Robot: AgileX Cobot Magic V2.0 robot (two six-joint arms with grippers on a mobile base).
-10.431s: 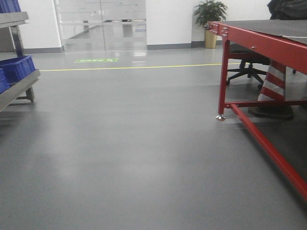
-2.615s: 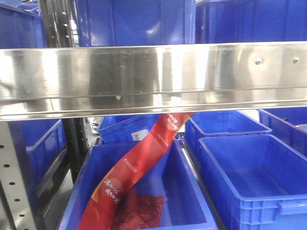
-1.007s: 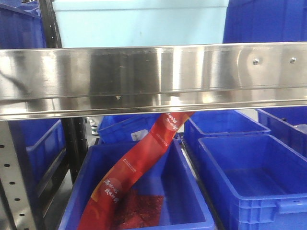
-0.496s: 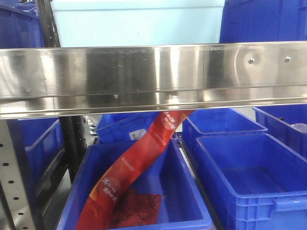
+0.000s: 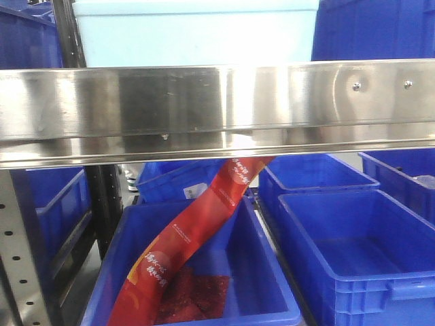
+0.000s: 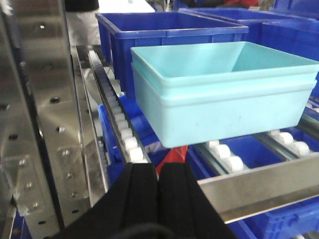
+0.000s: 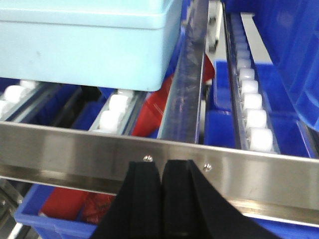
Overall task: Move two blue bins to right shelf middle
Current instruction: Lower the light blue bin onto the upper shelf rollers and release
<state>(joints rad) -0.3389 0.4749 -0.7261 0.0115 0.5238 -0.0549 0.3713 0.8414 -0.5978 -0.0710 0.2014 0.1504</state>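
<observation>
Bins (image 6: 219, 94) sit nested, two pale blue ones stacked, on the roller lanes of the shelf level just above the steel rail (image 5: 217, 109); the front view shows them (image 5: 196, 32) behind that rail, left of centre. Dark blue crates stand behind and beside them, and below lies a crate (image 5: 197, 272) holding a red packet (image 5: 197, 231).

Left gripper (image 6: 159, 174) hangs low before the bins, its jaws pressed together with nothing between them. Right gripper (image 7: 162, 174) sits in front of the rail, jaws likewise closed and empty, with the bins' corner (image 7: 84, 40) up to its left.

Both arms look free of the load, so the bins appear to be already set on a shelf; whether this is the right shelf's middle level the pictures do not settle. If a nudge is wanted, push on the front wall low down, square to the rollers (image 6: 127, 139), so the stack runs straight and does not skew against the lane divider (image 7: 187, 84). Any lift should come from both sides at once, under the rim, since the upper bin only rests in the lower. Keep the jaws above the rail in passing.
</observation>
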